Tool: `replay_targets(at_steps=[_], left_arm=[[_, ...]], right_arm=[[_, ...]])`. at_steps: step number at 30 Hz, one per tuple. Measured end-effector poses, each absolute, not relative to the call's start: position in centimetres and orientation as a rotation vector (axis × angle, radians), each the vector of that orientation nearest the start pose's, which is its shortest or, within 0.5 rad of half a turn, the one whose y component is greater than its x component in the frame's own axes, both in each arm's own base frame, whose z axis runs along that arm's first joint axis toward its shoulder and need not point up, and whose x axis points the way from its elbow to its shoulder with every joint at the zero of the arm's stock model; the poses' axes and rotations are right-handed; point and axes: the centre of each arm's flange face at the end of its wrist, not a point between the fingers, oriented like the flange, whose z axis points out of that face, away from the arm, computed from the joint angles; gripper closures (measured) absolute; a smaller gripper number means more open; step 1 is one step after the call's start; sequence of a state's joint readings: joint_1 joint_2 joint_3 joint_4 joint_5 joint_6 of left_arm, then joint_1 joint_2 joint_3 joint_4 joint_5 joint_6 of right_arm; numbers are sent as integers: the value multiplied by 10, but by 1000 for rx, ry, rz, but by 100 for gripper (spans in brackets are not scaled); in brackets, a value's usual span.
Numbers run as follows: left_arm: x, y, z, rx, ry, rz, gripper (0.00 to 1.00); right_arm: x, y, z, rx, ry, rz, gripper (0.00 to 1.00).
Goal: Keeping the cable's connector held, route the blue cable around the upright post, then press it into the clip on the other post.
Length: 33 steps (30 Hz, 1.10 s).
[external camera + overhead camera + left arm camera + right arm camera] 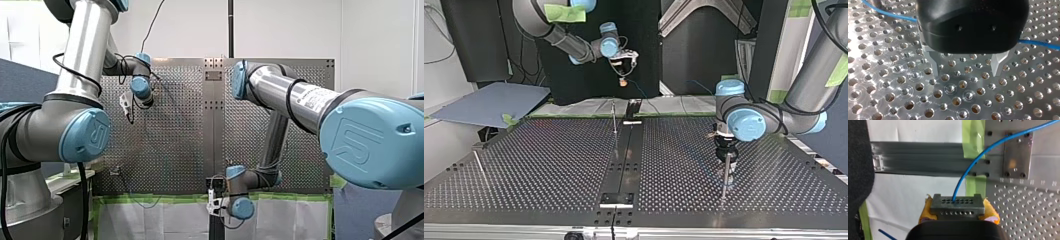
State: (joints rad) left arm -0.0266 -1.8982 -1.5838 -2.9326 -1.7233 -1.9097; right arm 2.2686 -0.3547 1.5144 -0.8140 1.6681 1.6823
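My right gripper (957,213) is shut on the grey connector block (957,203), with a yellow pad on each side of it. The blue cable (965,173) leaves the block and runs off over the perforated table. In the top view my right gripper (623,79) hangs raised beyond the table's far edge. My left gripper (965,67) is open just above the table, and nothing lies between its metal fingers (997,63). The blue cable (885,11) passes behind its body. In the top view my left gripper (727,161) sits right beside an upright post (724,182).
A second thin post (614,117) stands at the table's far middle, beside the dark centre strip (624,160). A leaning rod (480,167) stands at the top view's left. Green tape (974,140) edges the perforated table (549,160).
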Motion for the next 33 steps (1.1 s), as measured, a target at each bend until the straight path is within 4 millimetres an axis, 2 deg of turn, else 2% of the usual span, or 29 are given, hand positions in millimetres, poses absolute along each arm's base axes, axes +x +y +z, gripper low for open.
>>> replay_targets(at_steps=[13,20,25,33], left_arm=[[587,-134,322,-379,1661,-144,1],[588,-134,322,-379,1661,-144,1],[587,-134,322,-380,1663,-145,1],[586,-136,321,-384,1666,-154,1]], right_arm=[[452,-401,-189,1854,-1179,1414,100],[435,-403,-208,1852,-1211,1380,100],[428,-402,-216,1856,-1220,1356,100],[418,-401,-215,1840,-1222,1354,100]])
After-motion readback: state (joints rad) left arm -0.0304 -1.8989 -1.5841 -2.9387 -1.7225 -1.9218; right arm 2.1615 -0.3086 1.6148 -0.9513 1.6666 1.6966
